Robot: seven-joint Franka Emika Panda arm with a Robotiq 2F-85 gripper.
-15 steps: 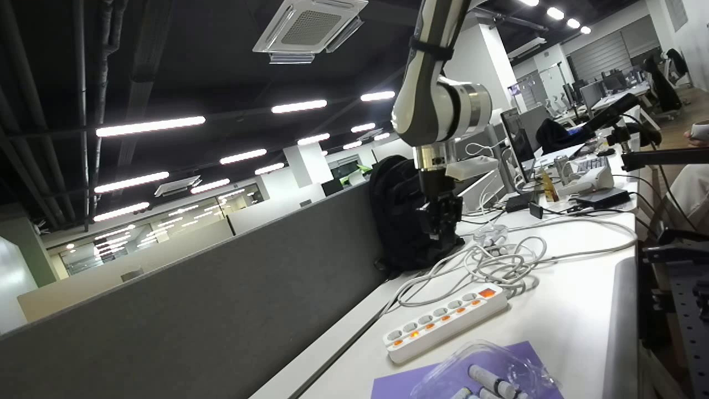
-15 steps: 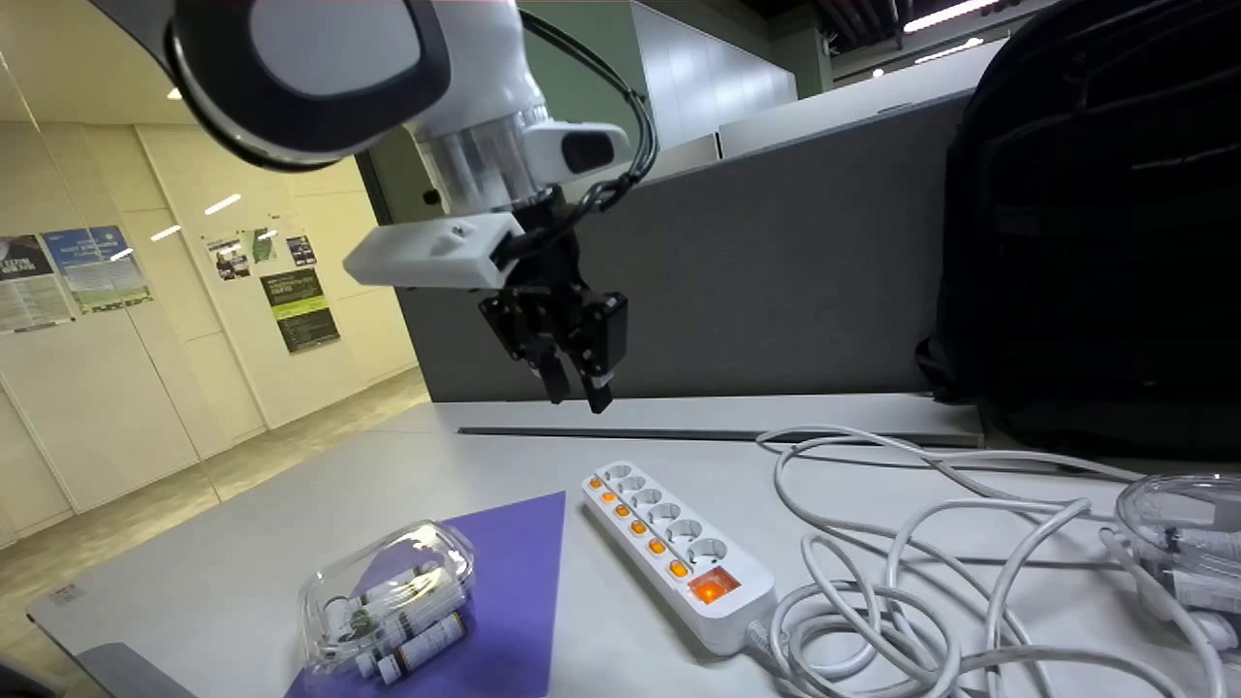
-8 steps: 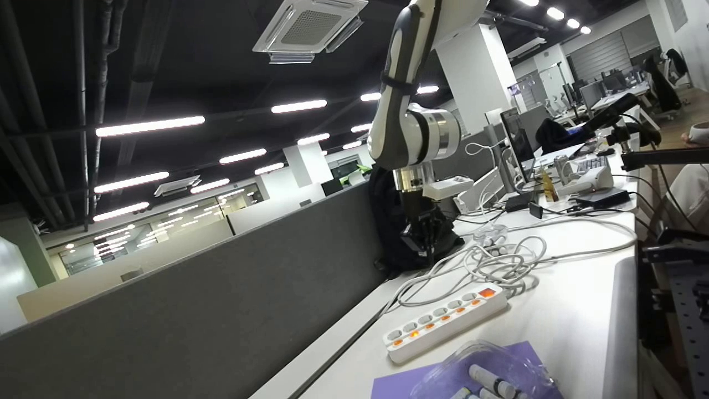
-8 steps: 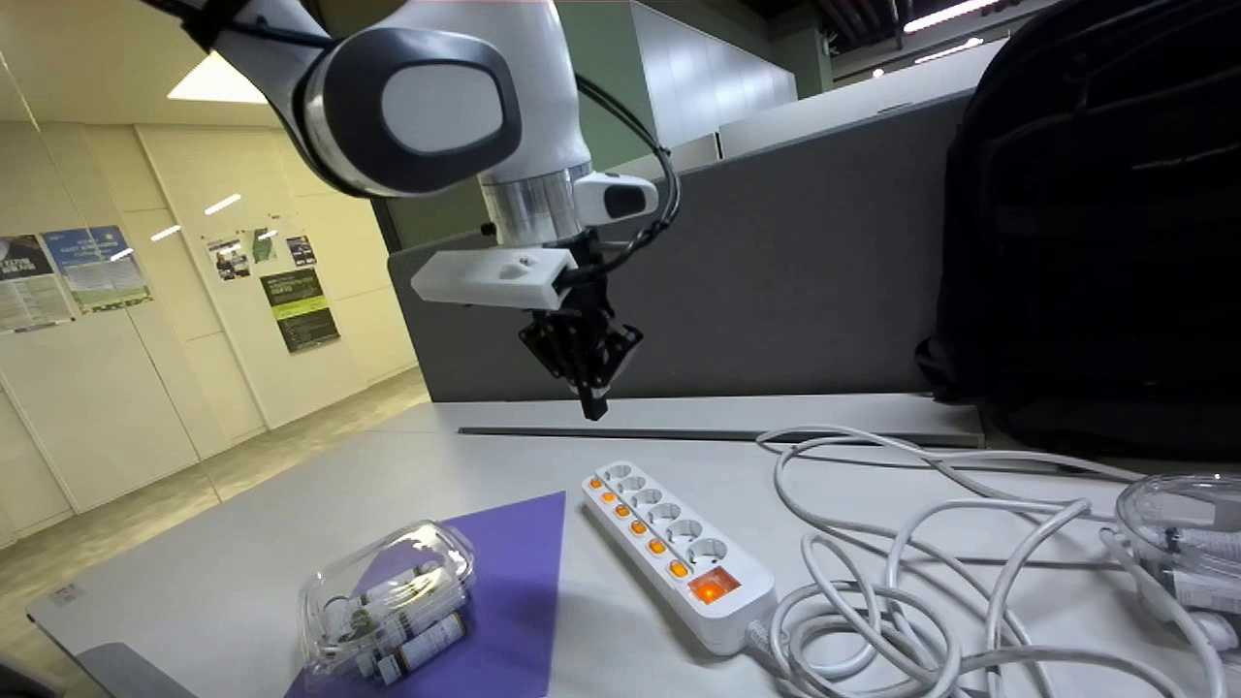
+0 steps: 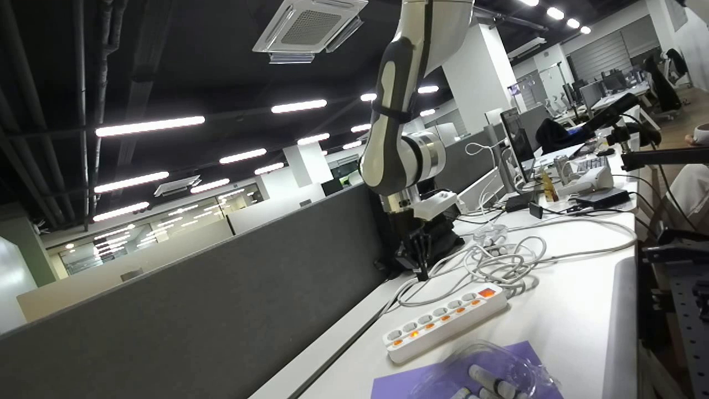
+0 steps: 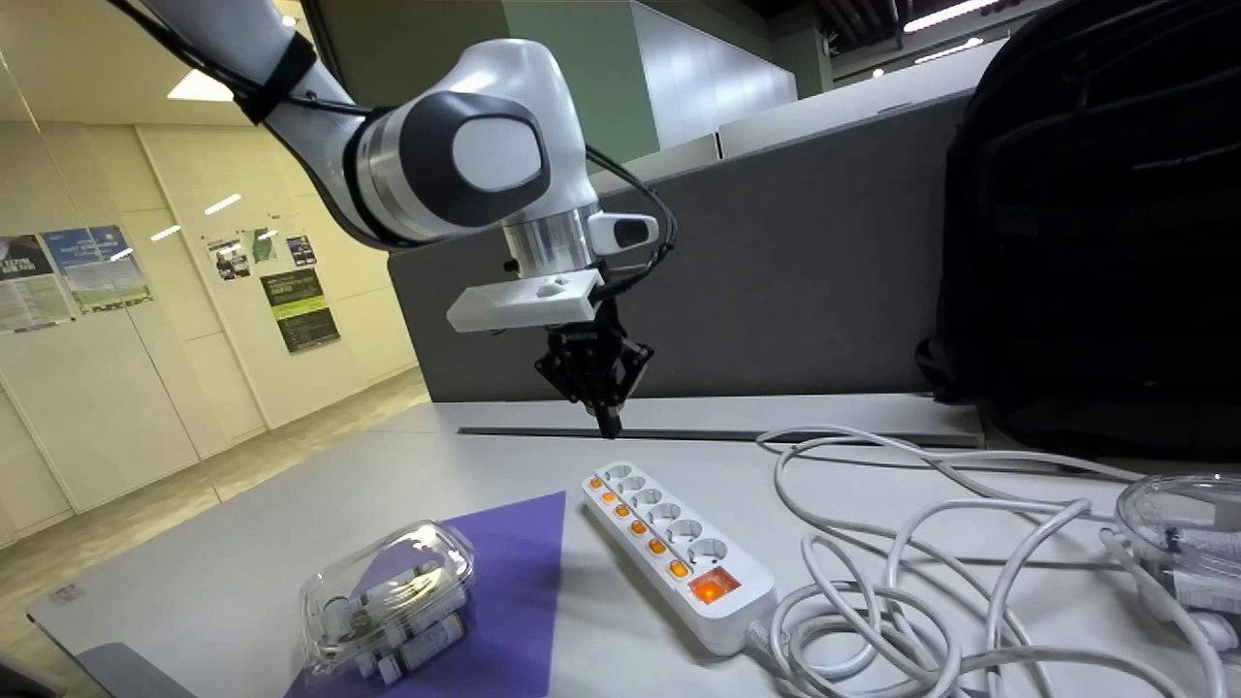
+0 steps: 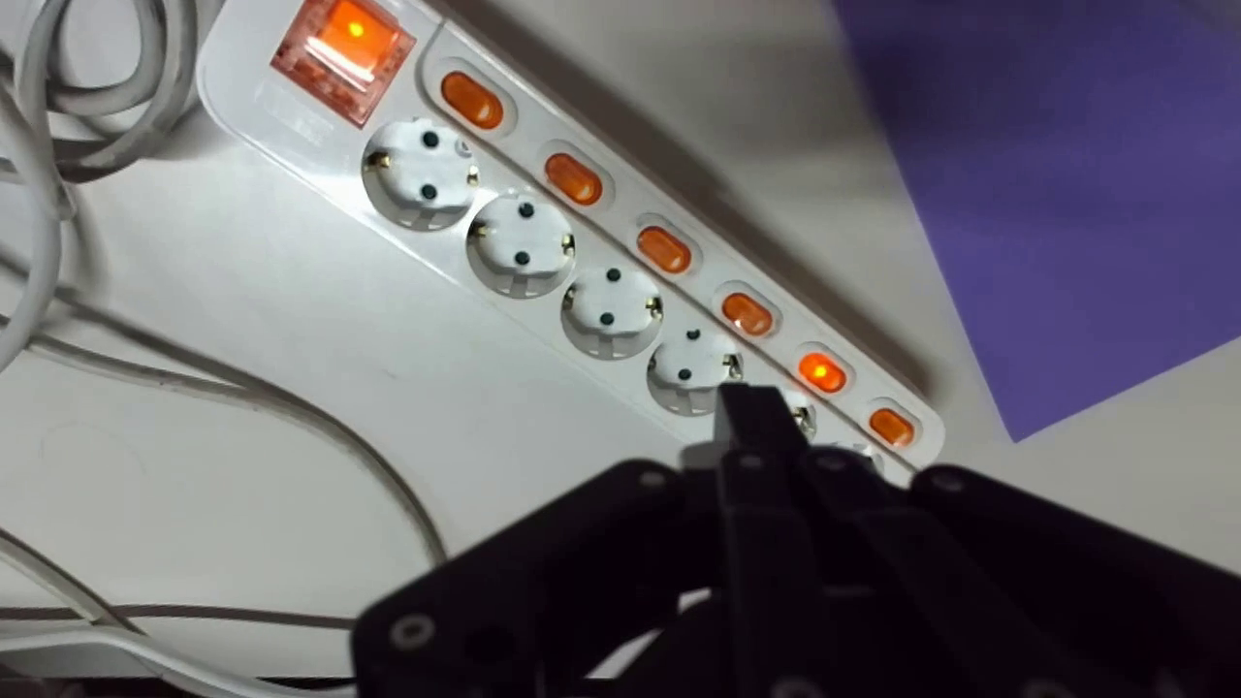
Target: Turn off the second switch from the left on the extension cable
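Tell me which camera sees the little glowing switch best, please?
The wrist view: the little glowing switch is big there, fully uncovered, and brighter than the other little switches. Both exterior views show it too, but tiny; in an exterior view its glow is hard to tell.

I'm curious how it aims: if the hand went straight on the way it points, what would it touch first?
Probably the white power strip, somewhere along its sockets: the hand points down towards it. Depth is hard to judge, so the exact spot is unclear.
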